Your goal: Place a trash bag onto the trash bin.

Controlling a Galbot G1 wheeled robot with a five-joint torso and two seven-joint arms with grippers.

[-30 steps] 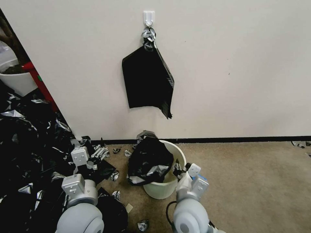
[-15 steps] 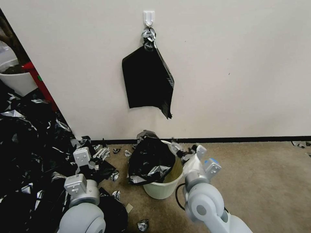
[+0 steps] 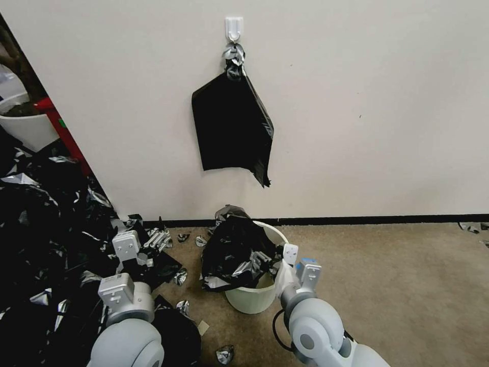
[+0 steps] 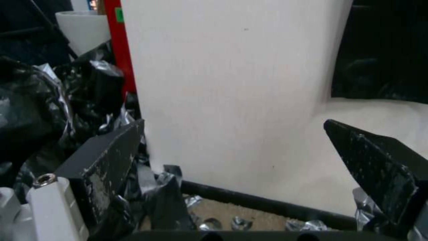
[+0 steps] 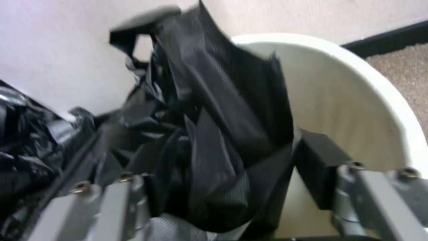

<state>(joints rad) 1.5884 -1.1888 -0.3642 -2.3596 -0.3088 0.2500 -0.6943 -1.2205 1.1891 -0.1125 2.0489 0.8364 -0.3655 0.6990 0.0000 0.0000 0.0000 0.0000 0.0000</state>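
At lower centre of the head view, the robot's right arm reaches forward and up from the bottom edge, its right gripper (image 3: pixel 265 258) over the near right rim of the trash bin (image 3: pixel 253 300). In the right wrist view that gripper (image 5: pixel 209 170) stands spread, one black finger (image 5: pixel 319 160) inside the bin's cream wall and the other lost in plastic, with folds of the trash bag (image 5: pixel 214 134) lying between them; whether the fingers actually pinch the plastic cannot be told.

At lower left, the left arm is bent and parked low, its left gripper (image 3: pixel 133 252) over the heap of black plastic scraps (image 3: pixel 46 224). The left wrist view shows that gripper (image 4: pixel 249 160) released, its two black fingers (image 4: pixel 107 157) wide apart with nothing between them.

The bin stands on beige carpet (image 3: pixel 387 285) at lower centre, close to the wall. The trash bag (image 3: pixel 234 252) is draped over the bin's left rim and spills down its left side, leaving the right part of the rim bare.

Beyond, a black baseboard (image 3: pixel 367 220) runs along a plain white wall (image 3: pixel 382 102). A flat black bundle of bags (image 3: pixel 232 127) hangs from a white hook (image 3: pixel 234 28) at upper centre.
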